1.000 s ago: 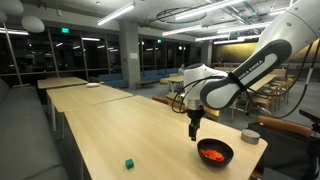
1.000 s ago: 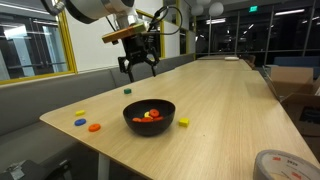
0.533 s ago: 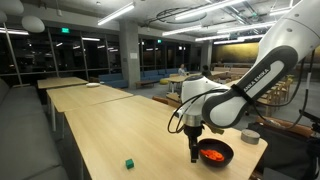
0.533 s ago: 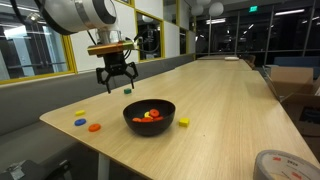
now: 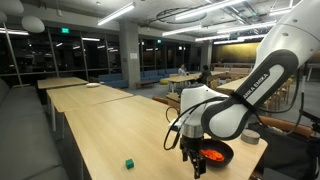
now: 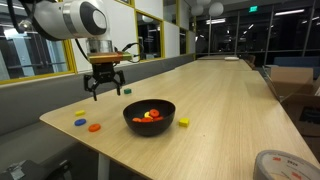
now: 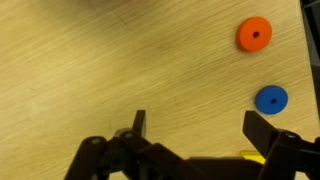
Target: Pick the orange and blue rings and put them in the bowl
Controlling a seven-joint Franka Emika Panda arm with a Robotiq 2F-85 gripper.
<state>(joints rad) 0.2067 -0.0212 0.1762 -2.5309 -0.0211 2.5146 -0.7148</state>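
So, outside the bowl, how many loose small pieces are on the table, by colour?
Orange ring: 1
Blue ring: 1
Yellow: 2, the yellow piece and the yellow cube
Green cube: 1
Total: 5

Bowl (image 5: 223,156) in plain view; yellow pc (image 7: 250,156) mostly behind gripper (image 7: 195,122).

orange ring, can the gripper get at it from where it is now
Probably yes. The gripper hangs open above the table, and the orange ring lies flat on bare wood, apart from the blue ring. Nothing stands between gripper and ring.
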